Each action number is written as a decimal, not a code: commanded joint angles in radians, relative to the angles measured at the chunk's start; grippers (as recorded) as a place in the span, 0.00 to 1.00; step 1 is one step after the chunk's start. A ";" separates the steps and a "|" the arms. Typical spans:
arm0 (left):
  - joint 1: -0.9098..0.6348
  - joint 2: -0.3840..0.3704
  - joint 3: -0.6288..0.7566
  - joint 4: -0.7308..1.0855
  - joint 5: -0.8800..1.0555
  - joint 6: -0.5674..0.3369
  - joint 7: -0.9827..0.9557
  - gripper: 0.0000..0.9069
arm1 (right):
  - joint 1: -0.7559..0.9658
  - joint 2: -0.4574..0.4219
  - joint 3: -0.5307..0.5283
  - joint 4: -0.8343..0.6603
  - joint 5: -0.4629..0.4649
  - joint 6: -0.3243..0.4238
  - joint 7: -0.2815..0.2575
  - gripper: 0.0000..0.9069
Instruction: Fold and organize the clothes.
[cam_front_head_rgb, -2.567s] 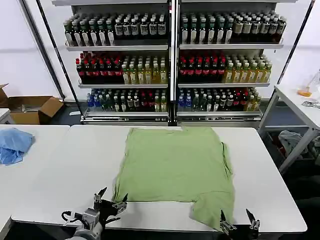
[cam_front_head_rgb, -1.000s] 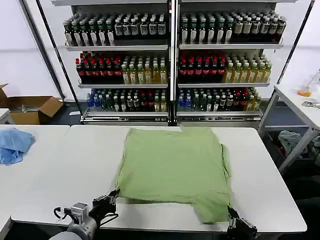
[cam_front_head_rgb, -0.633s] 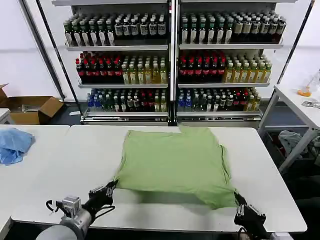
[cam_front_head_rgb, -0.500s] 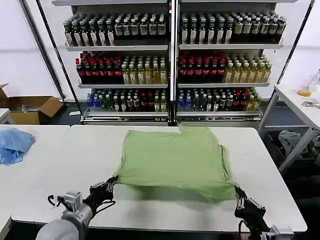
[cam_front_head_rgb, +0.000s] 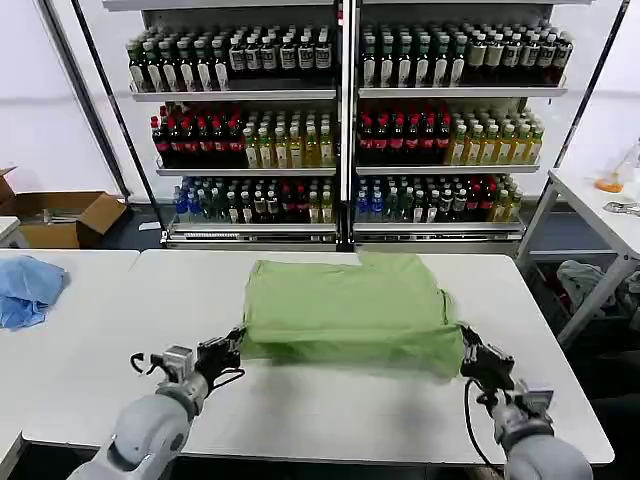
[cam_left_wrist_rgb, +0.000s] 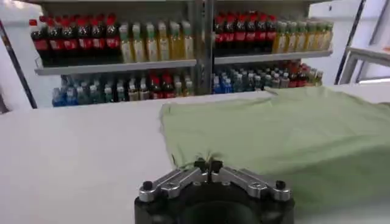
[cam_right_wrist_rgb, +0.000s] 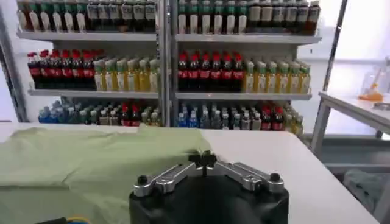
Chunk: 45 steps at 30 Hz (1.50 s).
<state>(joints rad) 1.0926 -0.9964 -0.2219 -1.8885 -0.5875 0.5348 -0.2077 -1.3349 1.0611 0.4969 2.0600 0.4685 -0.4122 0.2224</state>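
The light green shirt (cam_front_head_rgb: 350, 305) lies on the white table (cam_front_head_rgb: 320, 410), its near edge lifted and carried back over the rest. My left gripper (cam_front_head_rgb: 236, 343) is shut on the near left corner, and the wrist view shows the fabric (cam_left_wrist_rgb: 274, 137) pinched at my left gripper (cam_left_wrist_rgb: 208, 164). My right gripper (cam_front_head_rgb: 466, 346) is shut on the near right corner; the cloth (cam_right_wrist_rgb: 91, 161) bunches at my right gripper (cam_right_wrist_rgb: 203, 159). The collar is hidden.
A light blue cloth (cam_front_head_rgb: 28, 285) lies on the side table at the left. Shelves of bottles (cam_front_head_rgb: 340, 120) stand behind the table. A cardboard box (cam_front_head_rgb: 60, 215) sits on the floor at left. Another white table (cam_front_head_rgb: 600, 215) stands at the right.
Both grippers shut on the shirt's near corners, lifted them, and carried the near edge away from me over the shirt. The shirt now looks shorter front to back.
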 joint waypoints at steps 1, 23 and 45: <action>-0.103 -0.029 0.072 0.122 0.107 -0.011 -0.009 0.02 | 0.180 -0.021 -0.099 -0.181 -0.070 -0.008 -0.015 0.00; 0.048 -0.049 0.010 0.078 0.129 -0.060 -0.029 1.00 | -0.066 0.055 0.001 -0.064 -0.132 -0.033 -0.037 1.00; -0.021 -0.078 0.046 0.170 0.031 -0.045 -0.007 0.02 | 0.049 0.105 -0.097 -0.223 0.013 -0.068 0.004 0.00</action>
<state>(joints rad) 1.0775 -1.0710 -0.1778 -1.7381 -0.5027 0.4880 -0.2255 -1.3079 1.1549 0.4243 1.8794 0.4183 -0.4733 0.2206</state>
